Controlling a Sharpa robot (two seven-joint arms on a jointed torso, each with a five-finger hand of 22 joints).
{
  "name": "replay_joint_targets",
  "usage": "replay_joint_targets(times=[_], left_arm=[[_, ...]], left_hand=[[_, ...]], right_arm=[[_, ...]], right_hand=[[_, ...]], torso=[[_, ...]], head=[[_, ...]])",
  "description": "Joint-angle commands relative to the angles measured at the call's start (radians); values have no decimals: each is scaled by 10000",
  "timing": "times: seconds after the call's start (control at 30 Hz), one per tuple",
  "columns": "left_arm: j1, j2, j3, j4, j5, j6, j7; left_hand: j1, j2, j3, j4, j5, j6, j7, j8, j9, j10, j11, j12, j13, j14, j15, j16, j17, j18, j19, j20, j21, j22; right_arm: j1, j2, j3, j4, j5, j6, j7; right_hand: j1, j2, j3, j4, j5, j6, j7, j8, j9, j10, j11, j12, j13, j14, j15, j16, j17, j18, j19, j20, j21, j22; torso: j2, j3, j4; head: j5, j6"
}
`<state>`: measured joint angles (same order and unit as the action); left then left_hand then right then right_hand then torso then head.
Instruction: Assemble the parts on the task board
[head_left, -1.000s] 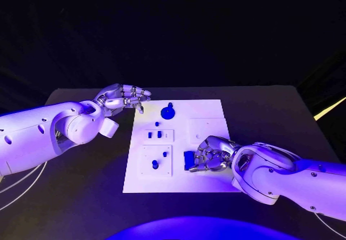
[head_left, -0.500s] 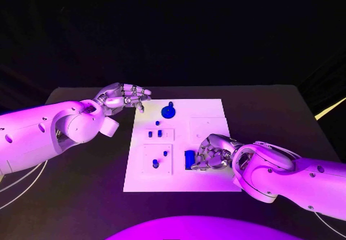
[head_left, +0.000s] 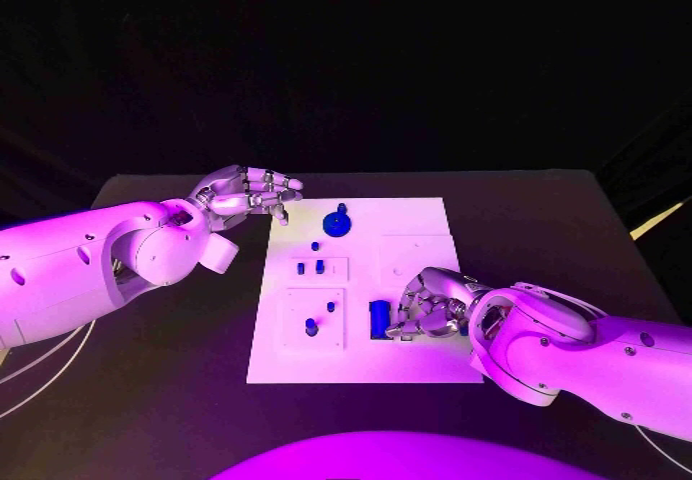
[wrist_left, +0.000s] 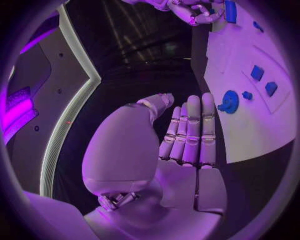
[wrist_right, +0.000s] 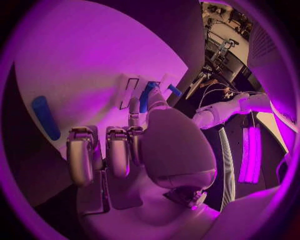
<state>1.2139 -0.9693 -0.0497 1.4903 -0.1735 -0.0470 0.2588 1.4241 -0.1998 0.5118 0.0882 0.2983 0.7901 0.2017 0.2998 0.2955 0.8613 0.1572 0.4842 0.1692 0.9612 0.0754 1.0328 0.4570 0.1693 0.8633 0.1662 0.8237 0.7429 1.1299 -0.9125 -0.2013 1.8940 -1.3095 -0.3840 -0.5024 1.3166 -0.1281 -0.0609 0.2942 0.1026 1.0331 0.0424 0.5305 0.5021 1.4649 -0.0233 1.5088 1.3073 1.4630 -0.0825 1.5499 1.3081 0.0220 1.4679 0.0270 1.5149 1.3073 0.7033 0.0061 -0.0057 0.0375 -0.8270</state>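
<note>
Head view: board (head_left: 418, 365) is seen mid-table, long axis running away from the robot. Left hand (head_left: 248, 192) is held just off the board's far left corner, over the black table (head_left: 548, 215), fingers held out nearly straight, nothing seen in it. Right hand (head_left: 430, 305) is set over the board's near right part, fingers bent down beside a blue block (head_left: 379, 317); actual contact cannot be told from here. A blue disc (head_left: 336, 223) is seen near the board's far edge, close to the left hand but apart from it. Small blue pegs (head_left: 307, 267) are seated in a raised plate at board centre-left, and more pegs (head_left: 312, 326) in the plate nearer the robot. Left wrist view: palm and fingers (wrist_left: 189, 131) are shown straight and side by side, thumb folded alongside, nothing held; the disc (wrist_left: 229, 101) is seen toothed like a gear, lying on the board just beyond the fingertips, detail lost in the head view. Right wrist view: fingers (wrist_right: 84, 152) are curled down towards the white surface with the thumb against a blue piece (wrist_right: 147, 96) by a raised plate; whether it is gripped cannot be told. A separate blue cylinder (wrist_right: 45, 117) is seen lying flat on the board, well apart from the hand.
</note>
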Motion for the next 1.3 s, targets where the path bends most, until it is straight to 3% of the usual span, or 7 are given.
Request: replay_joint_targets(times=[0.03,0.3,0.47,0.63,0.8,0.93,1.3], left_arm=[[4,1,6,8,54,134,33],[4,-4,6,-1,54,151,51],[4,5,6,18,54,152,105],[1,6,5,34,55,161,159],[-7,13,5,34,66,167,202],[-15,20,5,36,74,179,230],[-29,-7,5,52,86,196,235]], left_hand=[[44,70,32,9,60,-94,203,33,-11,-62,-21,37,-10,5,21,5,10,150,63,27,-34,-14],[47,63,31,6,59,-96,204,34,-12,-63,-20,38,-12,4,21,4,9,149,63,27,-34,-13],[24,43,14,18,50,-99,207,37,-14,-66,-15,40,-15,2,27,2,9,144,62,29,-37,-13],[-17,27,-9,46,41,-102,207,43,-16,-67,-12,45,-19,1,35,1,9,140,57,36,-49,-20],[-77,8,-43,91,28,-104,208,51,-17,-68,-9,53,-23,3,44,5,11,136,52,45,-71,-33],[-88,4,-50,99,25,-104,208,53,-17,-67,-10,55,-24,4,45,6,12,136,51,47,-77,-36],[-108,-5,-68,118,16,-106,203,59,-18,-66,-13,64,-25,6,45,11,15,138,50,51,-96,-48]], right_arm=[[9,-231,1,170,368,51,473],[293,-1484,12,689,1671,-336,1216],[417,-2348,9,746,1216,-495,1325],[425,-3038,-7,620,271,-585,1311],[341,-3273,-29,537,-401,-588,1123],[148,-3290,-44,481,-795,-654,861],[-213,-2689,-54,227,-1247,-566,85]], right_hand=[[-105,-83,-76,-1,-19,-138,58,-27,-13,671,-2,-71,2132,984,-25,30,2183,-101,868,-40,-71,2476],[-120,-114,-67,-10,-192,-586,247,-312,-120,591,161,-187,2058,969,108,0,2116,-60,806,57,-300,2419],[-17,-69,-40,-19,-232,-716,312,-436,-168,570,218,-213,2043,972,159,5,2132,-66,814,104,-267,2428],[52,-51,-28,-21,-240,-773,345,-514,-202,531,248,-277,2000,961,185,-15,2084,-58,801,130,-312,2417],[126,-7,1,-26,-207,-766,357,-555,-223,528,260,-283,1997,964,201,-9,2101,-65,810,147,-276,2426],[162,42,26,-21,-189,-745,361,-579,-238,530,266,-282,1999,966,207,-5,2113,-73,823,157,-227,2438],[42,102,-9,1,-122,-565,339,-599,-265,560,253,-244,2027,969,204,-1,2125,-79,833,173,-190,2447]], torso=[[0,0,5],[-20,-15,-24],[-24,-28,-14],[-15,2,-33],[-31,12,-53],[-14,8,-12],[15,-5,20]], head=[[5,3],[-102,14],[-243,75],[-383,138],[-458,158],[-496,177],[-512,167]])
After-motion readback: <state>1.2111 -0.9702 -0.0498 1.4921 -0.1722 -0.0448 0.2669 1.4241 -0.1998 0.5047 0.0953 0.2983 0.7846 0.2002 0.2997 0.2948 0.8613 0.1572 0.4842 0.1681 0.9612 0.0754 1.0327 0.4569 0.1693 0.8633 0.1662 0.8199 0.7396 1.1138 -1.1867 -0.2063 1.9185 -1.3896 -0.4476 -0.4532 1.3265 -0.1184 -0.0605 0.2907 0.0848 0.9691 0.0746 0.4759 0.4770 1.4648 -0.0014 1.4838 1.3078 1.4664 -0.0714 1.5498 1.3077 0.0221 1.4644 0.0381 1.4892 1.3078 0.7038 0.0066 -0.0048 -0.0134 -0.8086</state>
